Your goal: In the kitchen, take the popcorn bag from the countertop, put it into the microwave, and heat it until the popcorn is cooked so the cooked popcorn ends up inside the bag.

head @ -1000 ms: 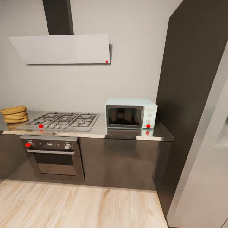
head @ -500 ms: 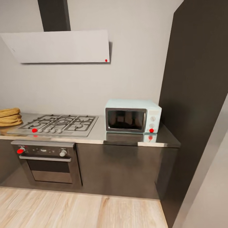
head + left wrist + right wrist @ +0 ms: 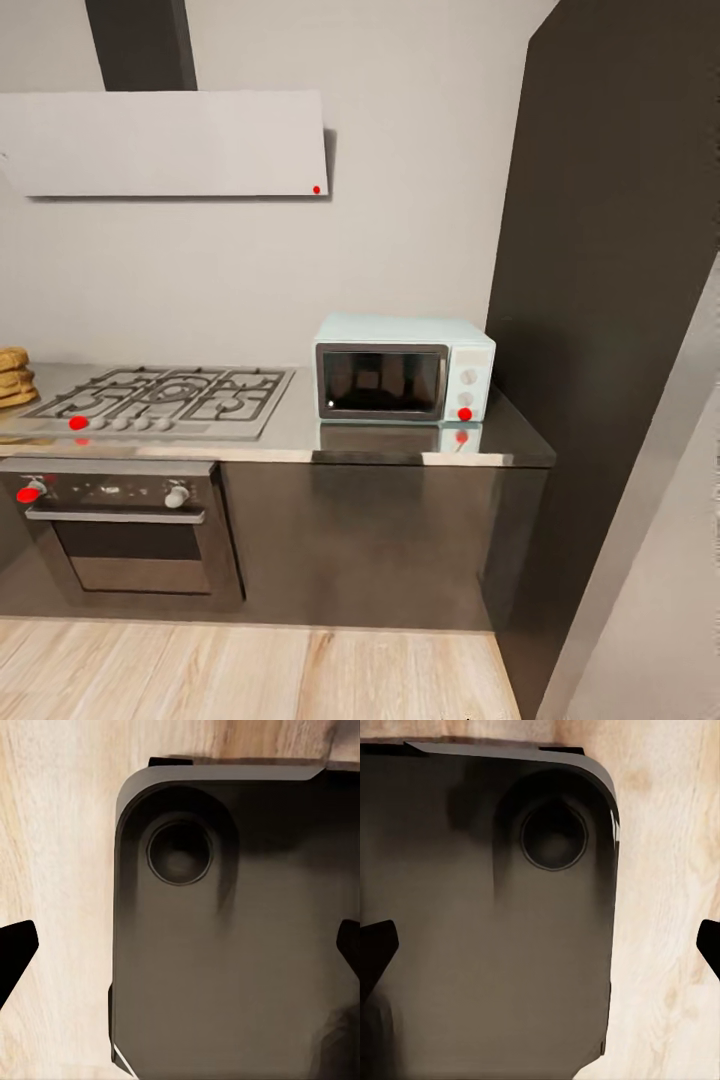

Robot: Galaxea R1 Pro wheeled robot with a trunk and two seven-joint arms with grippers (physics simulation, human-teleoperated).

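From my head camera, a grey desk [image 3: 300, 440] runs along a pale wall over dark cabinets. The pale blue microwave [image 3: 404, 368] stands toward the desk's right end, door closed, against the back edge. A gas hob [image 3: 160, 398] is set into the desk to its left, with a built-in oven [image 3: 120, 535] below it. At the far left end of the desk lies the tan bag [image 3: 14, 376], cut off by the picture's edge. A pale hood [image 3: 165, 143] hangs on the wall above the hob. A tall dark cabinet [image 3: 610, 300] stands past the desk's right end. Wood floor [image 3: 250, 675] lies in front.

From my left wrist camera, my left end effector [image 3: 180, 949] is released, fingertips wide apart, over my dark base [image 3: 240, 930] and the wood floor.

From my right wrist camera, my right end effector [image 3: 540, 949] is likewise released, fingertips wide apart, above the dark base and floor.
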